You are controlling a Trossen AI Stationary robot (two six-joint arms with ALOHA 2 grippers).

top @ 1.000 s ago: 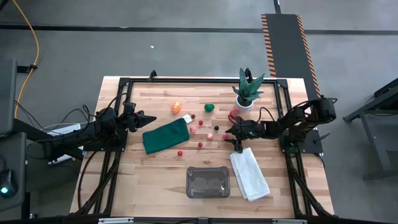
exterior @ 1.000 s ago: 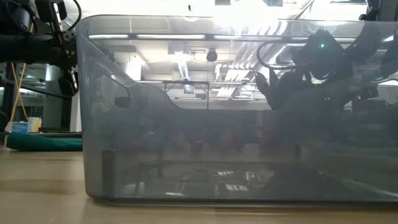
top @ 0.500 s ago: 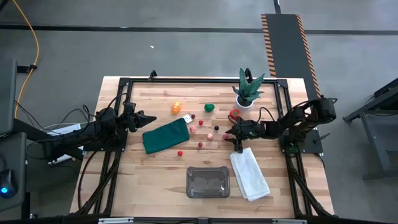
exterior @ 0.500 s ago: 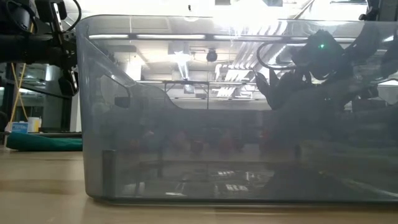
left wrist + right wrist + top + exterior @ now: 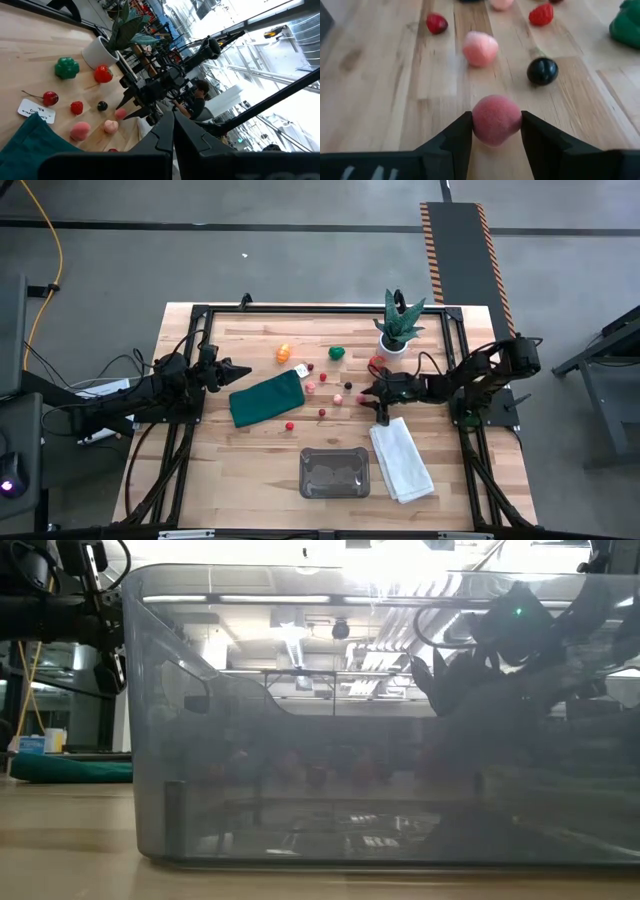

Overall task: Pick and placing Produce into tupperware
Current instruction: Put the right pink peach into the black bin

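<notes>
Small toy produce lies scattered across the middle of the wooden table: an orange piece (image 5: 284, 353), a green one (image 5: 337, 353), a red one (image 5: 376, 362) and several pink and dark red ones. My right gripper (image 5: 366, 395) is low at the right of the scatter, shut on a round pink fruit (image 5: 496, 119). A black berry (image 5: 542, 70) and another pink piece (image 5: 480, 48) lie just beyond it. The clear tupperware (image 5: 335, 472) stands at the near middle and holds nothing that I can see. My left gripper (image 5: 246, 369) hangs shut at the left, by the dark green cloth (image 5: 267, 398). My right gripper pinches the pink fruit by its two opposite sides (image 5: 476, 122) between its two fingers (image 5: 455, 140). The fingers come slanting down from the table's right side. The fruit sits round and whole between them, low at the tabletop; whether it rests on the wood I cannot tell.
A potted green plant (image 5: 398, 328) stands just behind my right gripper. A folded white towel (image 5: 401, 460) lies near right, beside the tupperware. In the low view the tupperware's wall (image 5: 380, 740) fills nearly the whole picture. A white tag (image 5: 36, 111) lies by the cloth.
My right gripper has stayed in place while its fingers drew in around the pink fruit. Nothing else has moved.
</notes>
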